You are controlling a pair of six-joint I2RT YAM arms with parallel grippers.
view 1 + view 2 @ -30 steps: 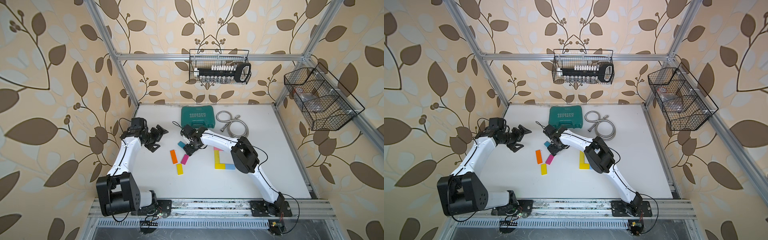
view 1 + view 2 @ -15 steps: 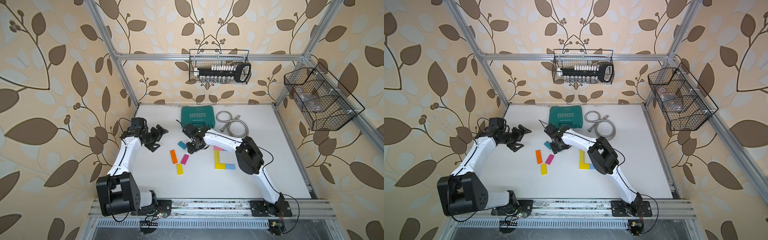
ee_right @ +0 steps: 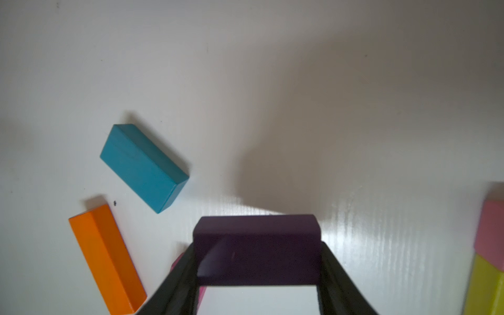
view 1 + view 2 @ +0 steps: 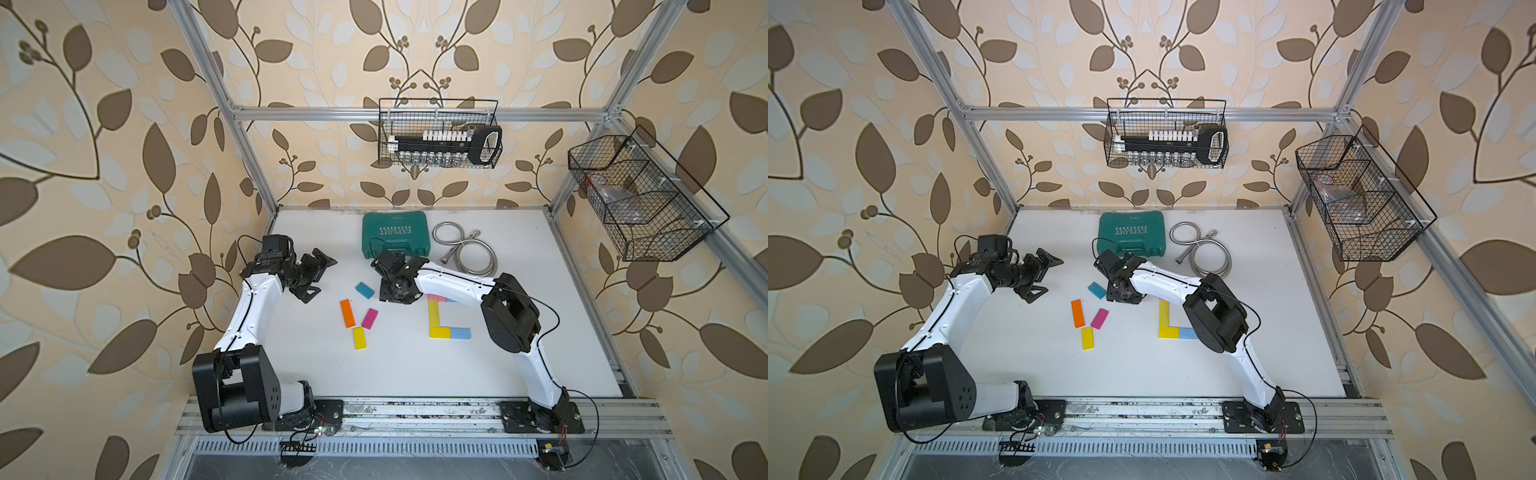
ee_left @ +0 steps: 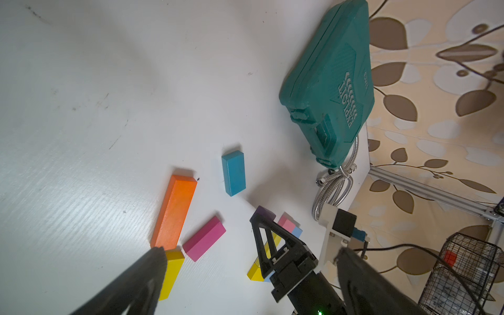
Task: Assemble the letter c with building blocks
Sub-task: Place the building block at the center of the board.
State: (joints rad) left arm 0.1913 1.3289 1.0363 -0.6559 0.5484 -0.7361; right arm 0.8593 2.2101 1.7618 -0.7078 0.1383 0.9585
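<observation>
Over on the left, the left pincer [image 4: 323,279] hangs wide open with nothing in it, away from the work. Next, 3 loose pieces lie close together on the surface [image 4: 415,374]: the orange block [image 4: 347,313], the magenta block [image 4: 369,318] and the yellow block [image 4: 359,338], with the teal block [image 4: 365,290] alone behind them. The change is at the right pincer [image 3: 257,251]. Its jaws stood wider a second ago and have drawn in to about half, and they now clamp the purple block [image 3: 256,231] by its 2 sides. I cannot tell whether it has left the surface. Further right the letter stands unfinished, with a pink block [image 4: 436,297] on top, a yellow spine [image 4: 433,313] and a light blue foot [image 4: 460,333]. With a piece now in hand, carrying it there looks like the next job
</observation>
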